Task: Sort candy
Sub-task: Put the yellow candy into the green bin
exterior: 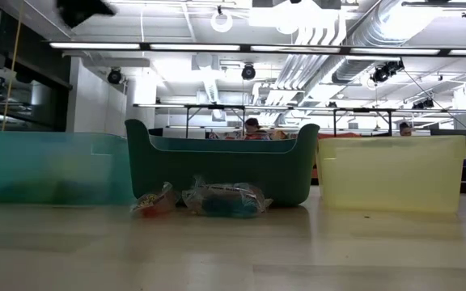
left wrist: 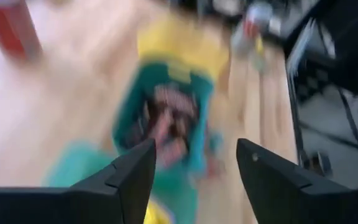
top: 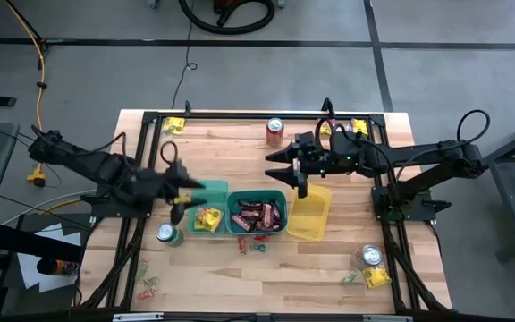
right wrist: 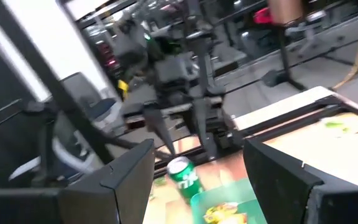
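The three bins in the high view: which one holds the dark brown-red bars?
The middle bin, dark teal. It holds the brown-red bars. The lighter teal bin on its left holds yellow packets; the yellow bin on its right looks empty.

Below me three bins sit side by side: light teal bin (top: pixel 211 202), dark teal bin (top: pixel 280 197), yellow bin (top: pixel 311 215); red can (top: pixel 274 131) behind them.

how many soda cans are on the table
3 that show: a red can near the table's far edge, a green can just left of the light teal bin, and a silver-topped can toward the near right corner. The arms could hide more.
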`<state>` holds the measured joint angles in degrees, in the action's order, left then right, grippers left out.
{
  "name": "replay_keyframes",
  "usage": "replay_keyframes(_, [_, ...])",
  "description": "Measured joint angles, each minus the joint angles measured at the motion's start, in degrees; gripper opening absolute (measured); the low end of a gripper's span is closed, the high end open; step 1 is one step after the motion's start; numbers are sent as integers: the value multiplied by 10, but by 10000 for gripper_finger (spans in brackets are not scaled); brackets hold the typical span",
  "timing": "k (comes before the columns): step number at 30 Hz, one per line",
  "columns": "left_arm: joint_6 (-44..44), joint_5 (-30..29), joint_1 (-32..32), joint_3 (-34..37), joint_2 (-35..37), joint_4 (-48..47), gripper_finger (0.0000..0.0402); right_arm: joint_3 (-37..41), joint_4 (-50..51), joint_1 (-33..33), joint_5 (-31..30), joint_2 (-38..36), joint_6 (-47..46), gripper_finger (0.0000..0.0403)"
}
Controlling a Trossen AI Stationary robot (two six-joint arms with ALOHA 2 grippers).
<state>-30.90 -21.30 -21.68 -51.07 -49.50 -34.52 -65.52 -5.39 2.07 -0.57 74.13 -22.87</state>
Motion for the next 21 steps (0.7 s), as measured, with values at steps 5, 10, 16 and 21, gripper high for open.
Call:
replay_keyframes(5, [181, -51, 71, -1, -4, 183, 218, 0, 0, -23, -95, 0, 9, 241])
replay_keyframes(10, [239, 12, 176, -1, -29, 277, 218, 0, 3, -63, -129, 0, 7, 241])
replay_keyframes(16, [209, 56, 273, -1, -61, 274, 218, 0, 124, -152, -174, 0, -29, 241])
replay_keyframes(21, [169, 56, 324, -1, -79, 279, 218, 0, 259, -297, -137, 2, -70, 241])
